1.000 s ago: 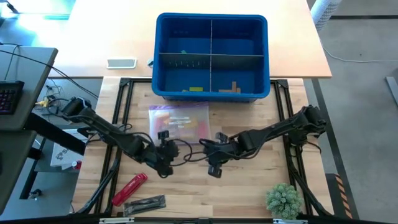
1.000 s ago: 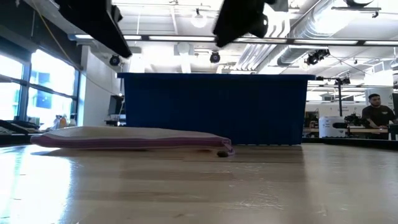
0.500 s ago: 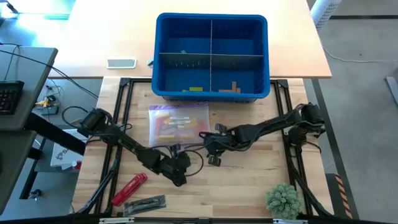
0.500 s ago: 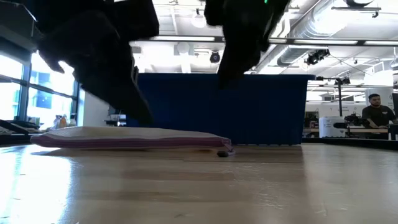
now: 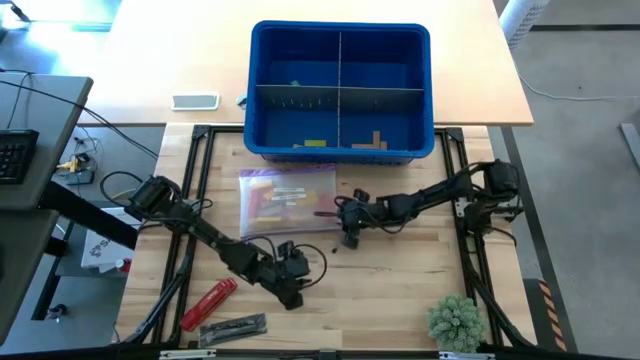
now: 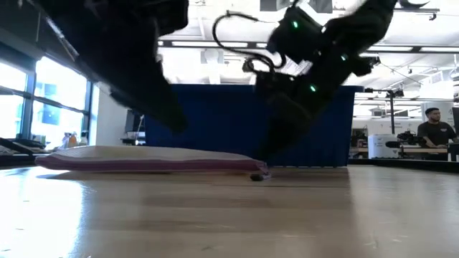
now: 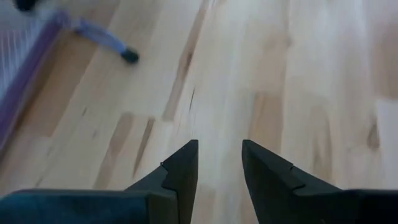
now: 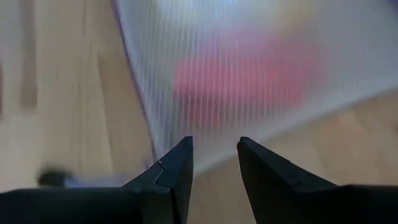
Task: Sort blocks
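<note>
Right gripper (image 5: 347,226), jaws narrowly parted and empty, sits at the zip pouch's (image 5: 287,200) 3 o'clock corner, nearer than left gripper (image 5: 291,283), also narrowly parted.

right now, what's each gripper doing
Left gripper: open, empty, over bare table.
Right gripper: open, empty, at the pouch edge.

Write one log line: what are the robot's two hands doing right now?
left tool: open, empty, over bare table | right tool: open, empty, at zip pouch corner | blue bin: few blocks inside
</note>
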